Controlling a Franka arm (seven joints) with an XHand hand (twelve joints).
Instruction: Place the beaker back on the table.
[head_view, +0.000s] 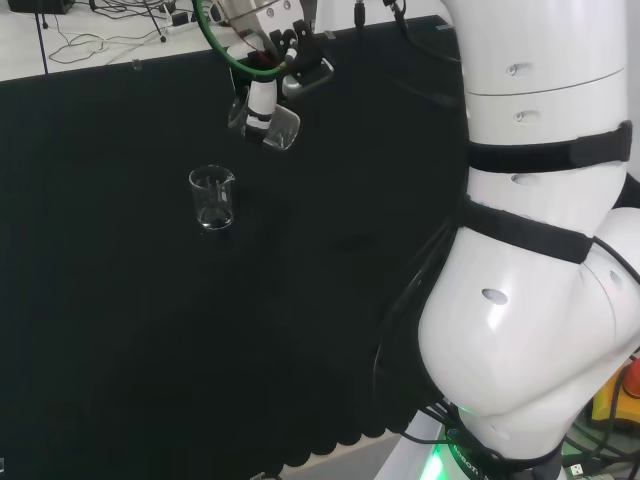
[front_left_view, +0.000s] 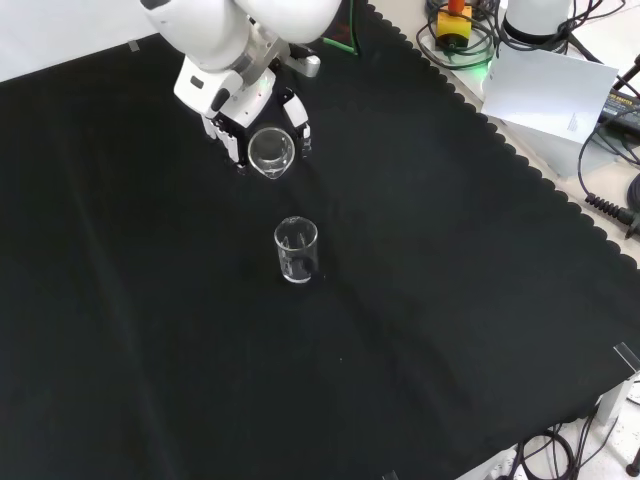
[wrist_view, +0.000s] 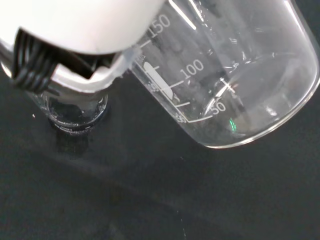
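While the hand (front_left_view: 235, 105) clasps the beaker (front_left_view: 271, 152) in curled fingers above the black cloth (front_left_view: 450, 300), the vessel's long axis is tilted, mouth toward the front camera; a second beaker (front_left_view: 296, 250) stands upright nearby, apart.

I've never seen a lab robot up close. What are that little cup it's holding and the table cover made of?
The held beaker looks like clear glass, possibly plastic: see-through, glossy, with white printed marks. The cover looks like matte black cloth, with faint creases and a scalloped edge. The hand holding it seems white and black plastic.
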